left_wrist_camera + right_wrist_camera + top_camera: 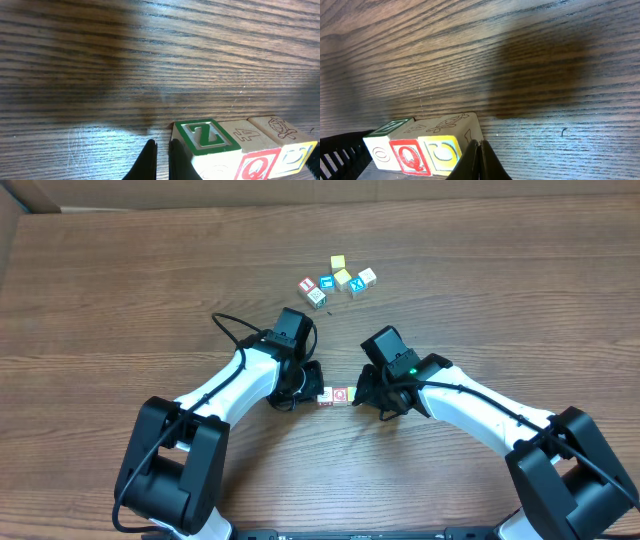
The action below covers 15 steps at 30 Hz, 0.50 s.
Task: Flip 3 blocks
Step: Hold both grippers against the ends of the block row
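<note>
Three blocks [335, 395] sit side by side in one short row, in the lower middle of the overhead frame. The row runs left to right there, between the two claws.

In the left wrist view the row is in the lower right corner. The left claw [161, 152] is just beside the green Z block [205, 136] at that end, its fingers pressed together and holding nothing.

In the right wrist view the row is in the lower left. The right claw [481, 156] is just beside the block with the yellow face [442, 152], also pressed together and holding nothing.

We cannot tell if either claw touches its block. We think each end block suits the claw next to it.

Some other blocks [338, 278] lie well apart, in the upper middle of the table [500, 280].
</note>
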{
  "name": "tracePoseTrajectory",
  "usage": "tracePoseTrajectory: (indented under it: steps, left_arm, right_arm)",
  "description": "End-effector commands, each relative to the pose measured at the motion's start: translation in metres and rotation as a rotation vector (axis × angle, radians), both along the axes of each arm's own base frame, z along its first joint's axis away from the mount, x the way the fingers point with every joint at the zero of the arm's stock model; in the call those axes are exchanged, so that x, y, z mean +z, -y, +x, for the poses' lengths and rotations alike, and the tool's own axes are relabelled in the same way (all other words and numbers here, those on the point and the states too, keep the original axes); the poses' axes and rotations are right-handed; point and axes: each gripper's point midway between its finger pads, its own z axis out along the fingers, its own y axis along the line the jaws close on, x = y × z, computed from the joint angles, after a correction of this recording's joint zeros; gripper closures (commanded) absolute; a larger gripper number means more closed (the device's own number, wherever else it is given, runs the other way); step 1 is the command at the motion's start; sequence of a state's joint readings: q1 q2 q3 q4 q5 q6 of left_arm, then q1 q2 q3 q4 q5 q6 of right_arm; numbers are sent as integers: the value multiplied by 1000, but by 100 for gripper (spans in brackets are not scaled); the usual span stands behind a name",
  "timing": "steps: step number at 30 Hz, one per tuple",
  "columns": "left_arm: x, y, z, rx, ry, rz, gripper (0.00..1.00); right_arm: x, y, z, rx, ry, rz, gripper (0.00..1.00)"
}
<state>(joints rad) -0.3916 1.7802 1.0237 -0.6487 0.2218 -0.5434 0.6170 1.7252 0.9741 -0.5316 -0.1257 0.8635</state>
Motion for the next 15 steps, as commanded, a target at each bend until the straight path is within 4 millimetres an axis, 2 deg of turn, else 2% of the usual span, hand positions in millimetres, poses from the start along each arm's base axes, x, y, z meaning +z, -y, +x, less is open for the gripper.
tracePoseTrajectory:
  steps: [1,15]
  left_arm:
    - [16,7,9,-24,52,-26,96]
    - [16,7,9,-24,52,-26,96]
  right_arm:
    - [-4,1,0,-5,5,-13,96]
    - [-8,-6,-3,10,-20,18,96]
